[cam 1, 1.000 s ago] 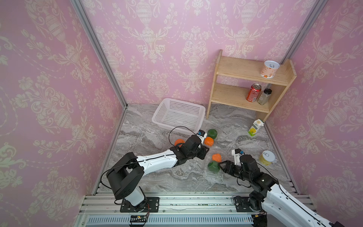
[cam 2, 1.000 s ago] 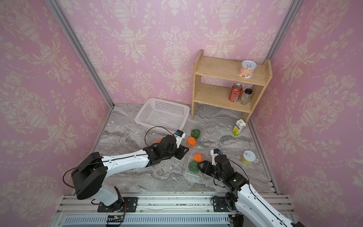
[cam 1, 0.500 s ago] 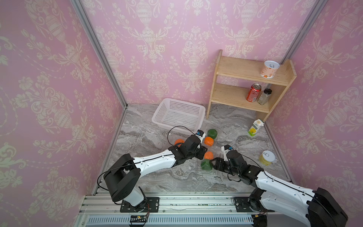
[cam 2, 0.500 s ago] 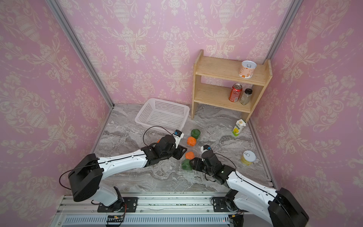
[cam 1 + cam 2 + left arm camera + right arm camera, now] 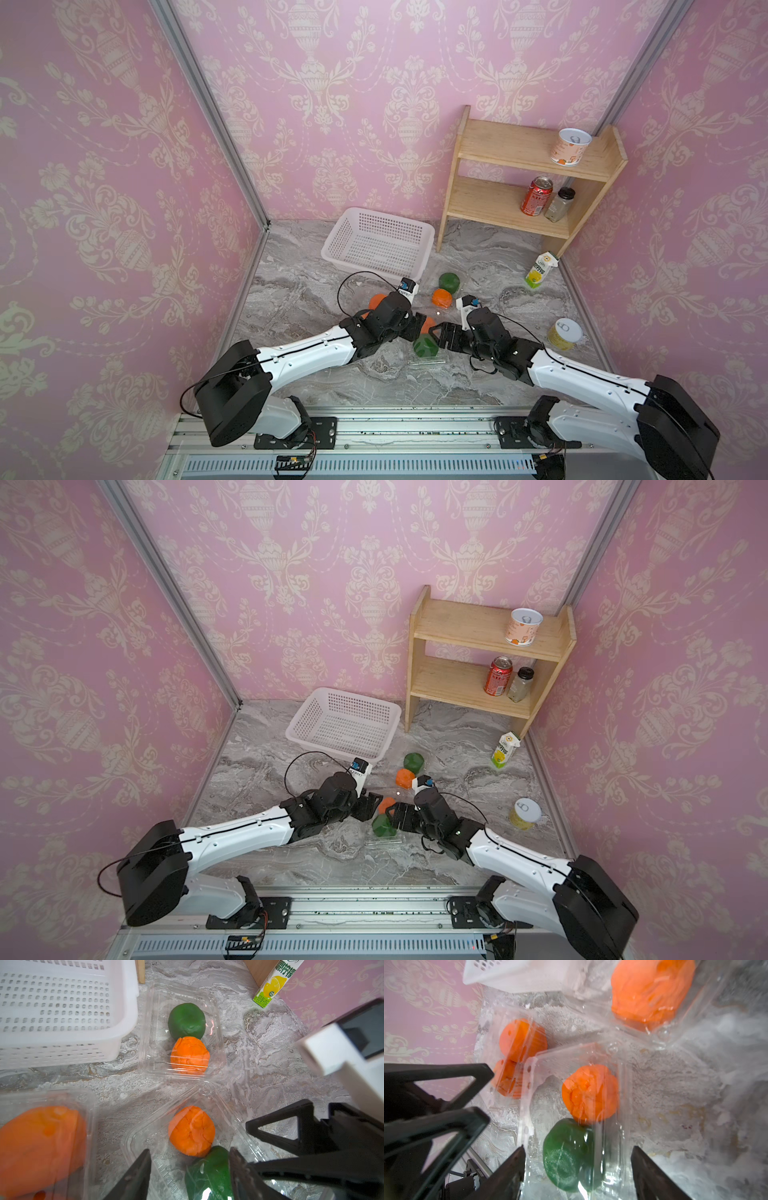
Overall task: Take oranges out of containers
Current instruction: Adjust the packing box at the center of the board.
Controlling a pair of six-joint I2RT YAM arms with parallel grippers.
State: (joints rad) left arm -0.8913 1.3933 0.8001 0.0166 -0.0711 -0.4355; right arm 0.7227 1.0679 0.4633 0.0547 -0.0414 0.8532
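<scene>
Left gripper [image 5: 189,1150] and right gripper [image 5: 578,1147], one part open, the other spread wide, face off across the nearest container [image 5: 529,1093]; green orange [image 5: 424,347] sits between.

A white basket [image 5: 380,245] is set on the marble top [image 5: 299,291] near the back wall, just beside a wooden shelf [image 5: 507,153]. A red can [image 5: 536,196] and a dark-lidded jar [image 5: 559,205] are stood side by side on its lower board, and a pale tin [image 5: 570,146] on the upper one. A lemon carton [image 5: 540,269] is seen upright by the shelf's foot. A yellow tin [image 5: 564,333] is placed nearer the front, by the right wall.
</scene>
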